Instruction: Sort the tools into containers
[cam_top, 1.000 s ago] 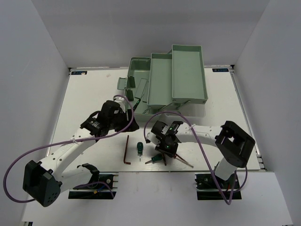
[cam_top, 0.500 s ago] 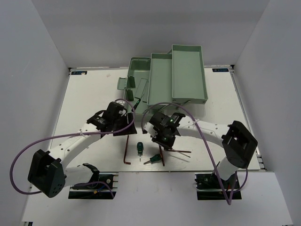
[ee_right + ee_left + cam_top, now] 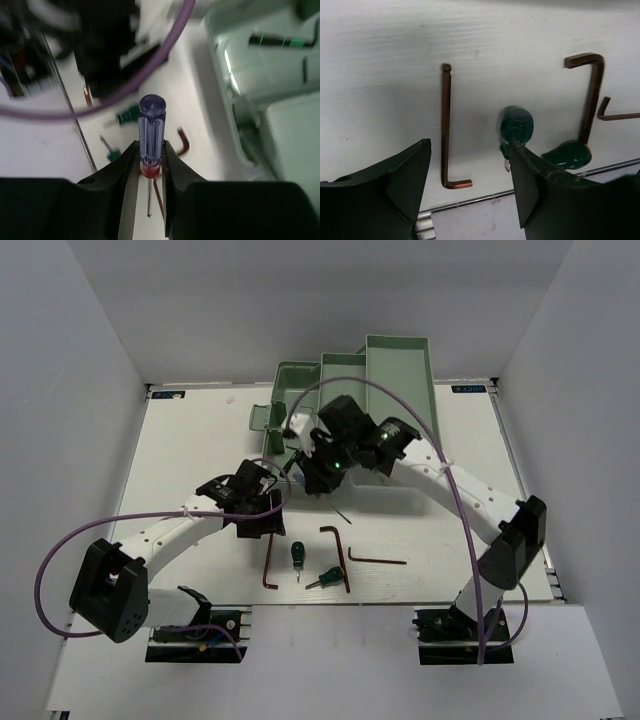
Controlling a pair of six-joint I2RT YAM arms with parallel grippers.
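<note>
White table (image 3: 180, 455). Right gripper (image 3: 151, 151) clamps blue-handled screwdriver (image 3: 151, 122) low on handle; may pivot loose. Left gripper (image 3: 469, 150) gapes over hex key (image 3: 445, 125).

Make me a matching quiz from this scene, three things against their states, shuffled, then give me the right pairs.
Things:
1. blue-handled screwdriver
2. left gripper
3. leftmost hex key

States:
A. lying flat on the table
B. open, holding nothing
C. clamped between the fingers of the right gripper

Pairs: 1-C; 2-B; 3-A
</note>
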